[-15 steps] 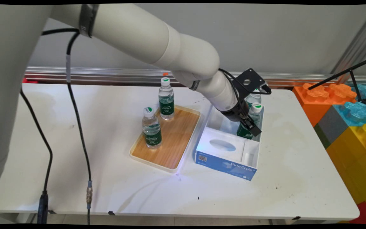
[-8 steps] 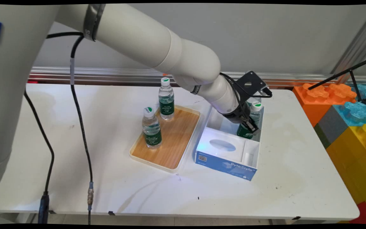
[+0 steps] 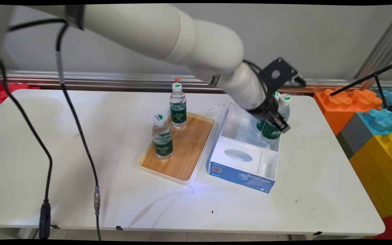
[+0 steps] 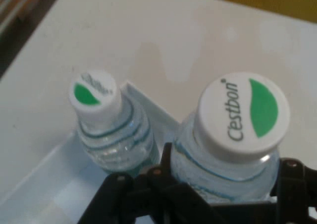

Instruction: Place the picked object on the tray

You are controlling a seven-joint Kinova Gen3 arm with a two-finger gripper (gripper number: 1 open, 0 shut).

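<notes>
The gripper (image 3: 275,119) is closed around the body of a water bottle (image 3: 275,126), gripping it below the shoulder. In the hand view the black fingers (image 4: 163,172) sit on either side of the bottle (image 4: 233,149), whose white and green cap (image 4: 243,114) reads "C'estbon". The held bottle is tilted and looks raised off the floor of the white box (image 3: 237,127), at the box's far right corner.

A second bottle (image 3: 262,120) stands in that corner, just beside the held one and partly hidden by the gripper; the hand view shows it (image 4: 111,135) close against the box wall, near the held bottle, though whether the two touch cannot be told.

Two more bottles stand upright on the wooden tray (image 3: 185,153) left of the box: one (image 3: 162,136) toward the near left edge, one (image 3: 178,105) at the far end. The tray and box lie side by side on the desk (image 3: 80,136).

Judging from this, the lift is under way. It would go well if the gripper kept its hold firm, since the plastic body is smooth and may give under pressure, and rose straight enough that the base clears the box wall without knocking the neighbour. The tilt means the water's weight pulls sideways, so a slow, steady motion suits best.
</notes>
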